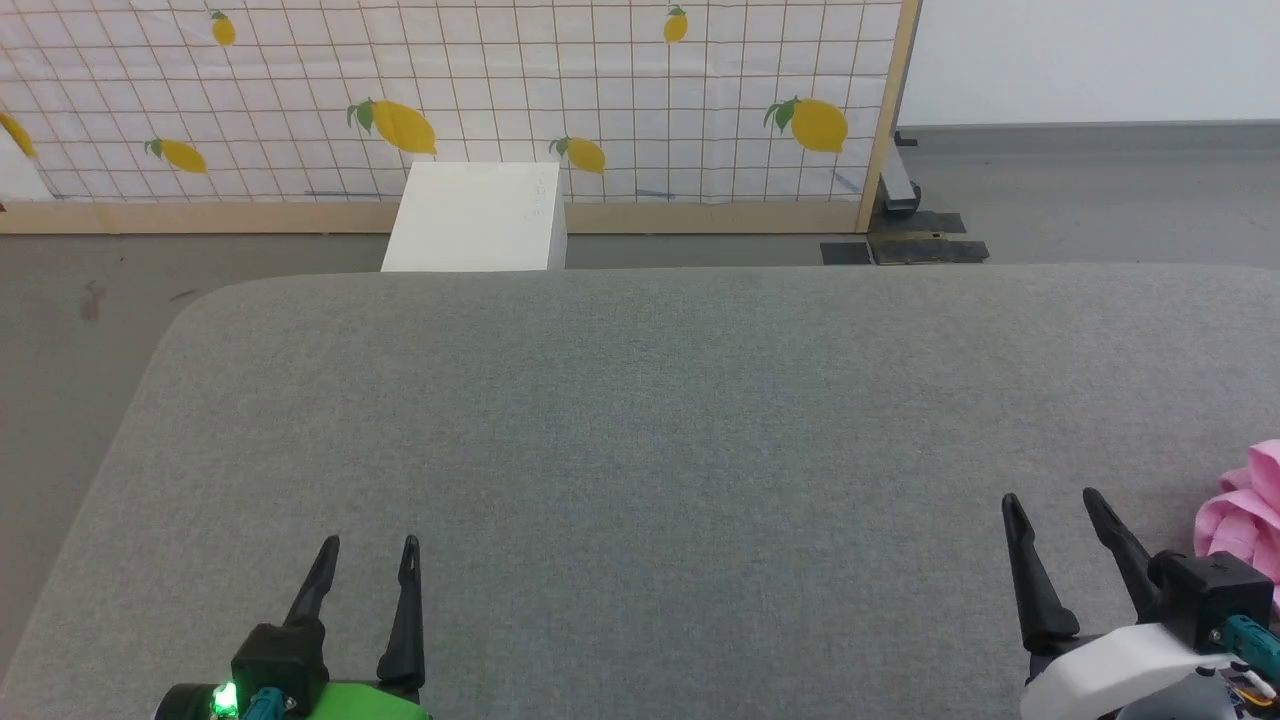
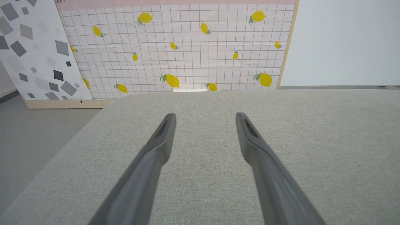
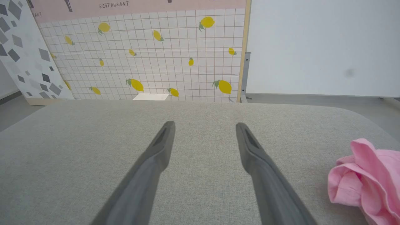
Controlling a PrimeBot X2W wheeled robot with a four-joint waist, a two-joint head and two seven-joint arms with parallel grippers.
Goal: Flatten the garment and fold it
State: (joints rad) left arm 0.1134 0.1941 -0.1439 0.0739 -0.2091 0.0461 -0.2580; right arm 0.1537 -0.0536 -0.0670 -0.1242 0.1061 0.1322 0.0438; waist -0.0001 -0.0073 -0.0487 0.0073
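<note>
My left gripper [image 1: 370, 547] sits at the near left, over a wide grey fabric-covered surface [image 1: 640, 400]. Its two dark fingers [image 2: 156, 150] are spread wide apart, with bare grey fabric between them, and they hold nothing.

Beyond the far edge of the surface stands one white box [image 1: 475, 215]. Behind it is one white grid panel printed with yellow lemons [image 1: 600, 90]. To the left of that panel leans one panel with grey diamond shapes [image 2: 28, 47].

My right gripper [image 1: 1051, 498] sits at the near right. Its two fingers [image 3: 259, 159] are spread just as wide and are empty too. Just to its right, not touching the fingers, lies the one garment [image 3: 365, 178]. It is pink cloth, crumpled in a bunch on the near right part of the surface.

Count: two grippers, four fingers, one garment.
</note>
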